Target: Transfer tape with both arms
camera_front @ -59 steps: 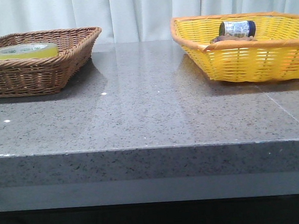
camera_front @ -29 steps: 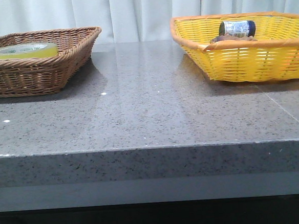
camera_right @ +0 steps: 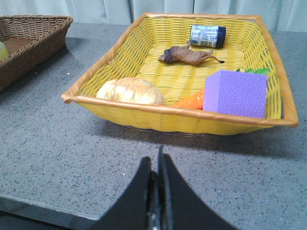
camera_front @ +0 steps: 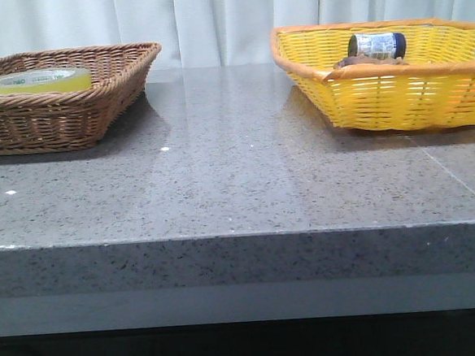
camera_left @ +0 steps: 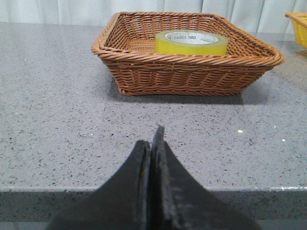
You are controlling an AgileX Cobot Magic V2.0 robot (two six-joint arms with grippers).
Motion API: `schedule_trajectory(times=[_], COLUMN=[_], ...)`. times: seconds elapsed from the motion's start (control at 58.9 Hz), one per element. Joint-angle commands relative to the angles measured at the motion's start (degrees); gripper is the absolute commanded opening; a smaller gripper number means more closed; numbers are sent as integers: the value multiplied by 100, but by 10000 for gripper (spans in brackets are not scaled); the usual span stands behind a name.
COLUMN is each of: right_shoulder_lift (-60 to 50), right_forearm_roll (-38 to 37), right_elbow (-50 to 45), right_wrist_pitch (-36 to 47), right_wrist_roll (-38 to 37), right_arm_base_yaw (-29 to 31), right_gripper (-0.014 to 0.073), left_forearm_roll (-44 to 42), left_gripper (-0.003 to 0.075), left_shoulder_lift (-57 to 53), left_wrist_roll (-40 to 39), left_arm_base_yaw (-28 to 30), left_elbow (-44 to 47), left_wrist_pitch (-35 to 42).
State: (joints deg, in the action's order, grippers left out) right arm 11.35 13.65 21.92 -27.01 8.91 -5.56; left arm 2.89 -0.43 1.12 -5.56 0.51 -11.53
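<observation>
Brown wicker basket holds tape; yellow basket bottle.

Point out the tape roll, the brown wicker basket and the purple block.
tape roll (camera_left: 191, 43), left wrist view, yellow outer side.
brown wicker basket (camera_left: 182, 76), left wrist view, near outer wall.
purple block (camera_right: 235, 93), right wrist view, front face.

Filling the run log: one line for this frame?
tape: in brown basket | left gripper: shut, empty | right gripper: shut, empty | transfer: not begun
</observation>
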Motion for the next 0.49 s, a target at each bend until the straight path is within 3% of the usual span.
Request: schedule_trajectory(times=[0.0, 0.204, 0.475], right_shoulder_lift=[63, 50, -542], right_forearm_roll=[50, -21, -65], right_elbow=[142, 65, -1479], right_wrist_pitch=[470, 588, 2375], right_wrist_roll=[-3, -3, -3], right_arm_base_yaw=[33, 33, 56], right_gripper=[-75, -75, -75], left_forearm_roll=[49, 49, 49], left_gripper=[-20, -20, -20], left_shoulder_lift=[-103, -103, -103], left_wrist_roll=[-46, -46, -46], left_arm_base_yaw=[23, 23, 23], left_elbow=[228, 228, 228], left_wrist_pitch=[511, 511, 511])
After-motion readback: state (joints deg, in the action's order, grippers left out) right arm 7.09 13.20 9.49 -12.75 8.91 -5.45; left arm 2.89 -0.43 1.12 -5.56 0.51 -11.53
